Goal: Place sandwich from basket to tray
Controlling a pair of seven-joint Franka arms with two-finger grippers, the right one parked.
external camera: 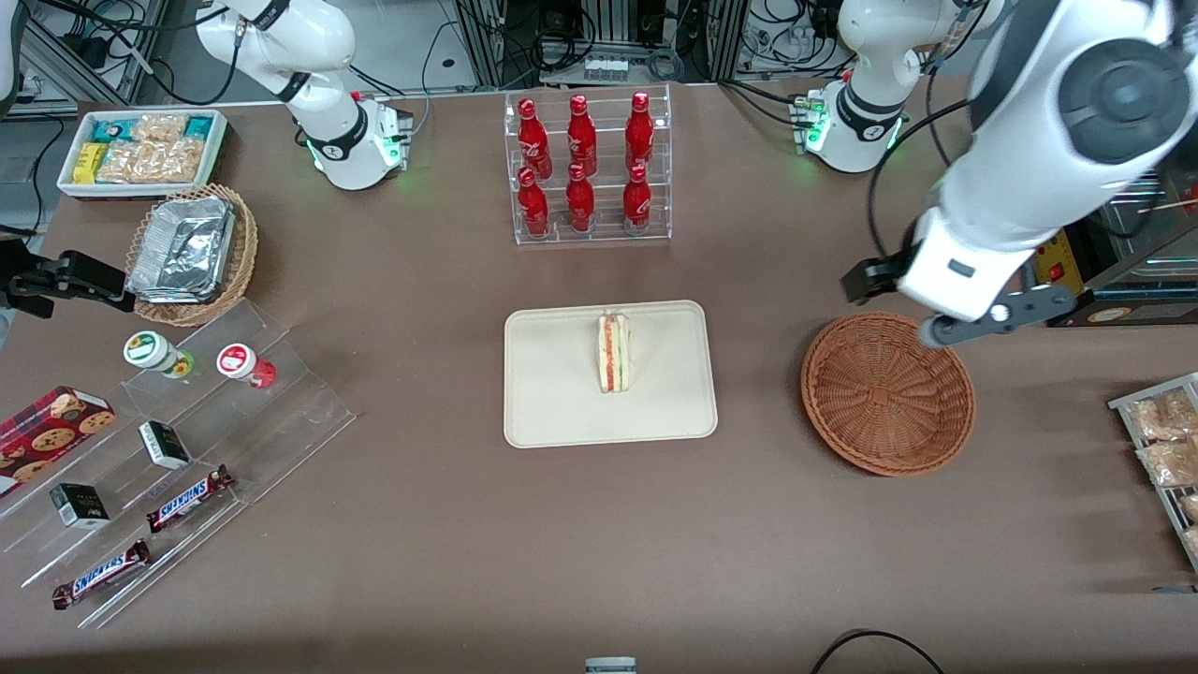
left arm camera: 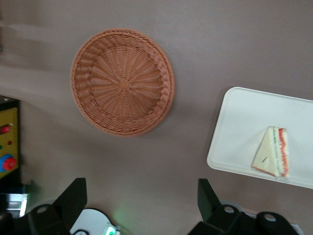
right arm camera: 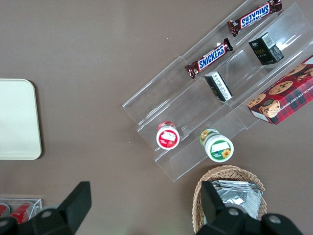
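The sandwich [external camera: 614, 353], a pale bread wedge with red and green filling on its edge, lies on the cream tray [external camera: 562, 421] at the table's middle. The reddish-brown wicker basket [external camera: 887, 393] stands beside the tray, toward the working arm's end, and holds nothing. My left gripper [external camera: 936, 314] hangs high above the basket's rim that is farther from the front camera. In the left wrist view the gripper [left arm camera: 139, 200] is open wide and empty, with the basket [left arm camera: 122, 81], the tray [left arm camera: 244, 127] and the sandwich [left arm camera: 272, 152] well below it.
A clear rack of red bottles [external camera: 588, 168] stands farther from the front camera than the tray. A tan basket with foil trays [external camera: 192, 253], a white snack bin [external camera: 140, 150] and an acrylic snack display [external camera: 168, 449] lie toward the parked arm's end. Bagged pastries [external camera: 1165, 449] lie near the basket.
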